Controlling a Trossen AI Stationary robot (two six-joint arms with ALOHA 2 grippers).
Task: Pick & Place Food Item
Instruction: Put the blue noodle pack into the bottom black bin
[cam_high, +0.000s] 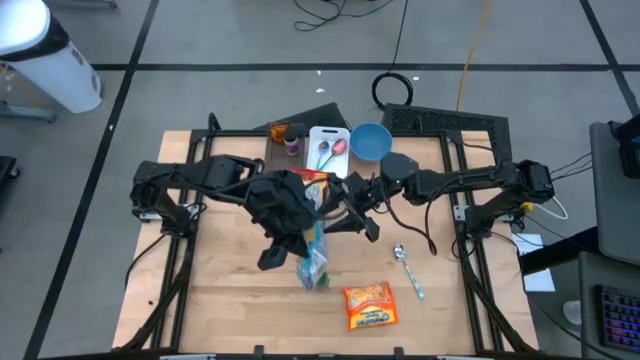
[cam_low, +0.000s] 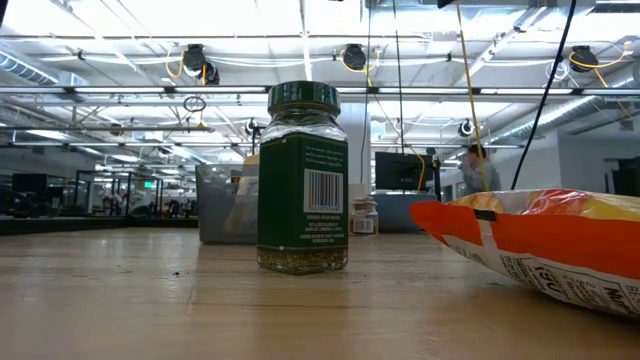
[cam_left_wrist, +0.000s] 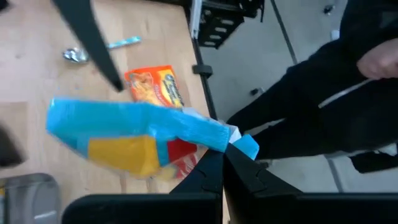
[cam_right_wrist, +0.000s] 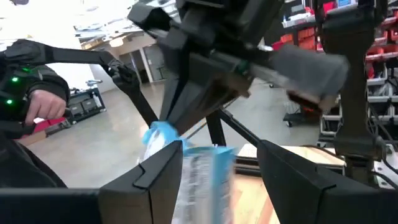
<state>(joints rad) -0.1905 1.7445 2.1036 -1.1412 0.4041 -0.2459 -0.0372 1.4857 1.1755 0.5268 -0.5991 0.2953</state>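
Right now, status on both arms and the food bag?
Left gripper shut on blue snack bag, lifted mid-table. Right gripper open, fingers either side of bag. Nothing in the way.

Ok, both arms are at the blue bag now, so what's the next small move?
Probably close the right gripper on the blue bag. The left gripper is shut on the bag's corner and holds it up, while the right fingers are open on either side of the bag's other end.
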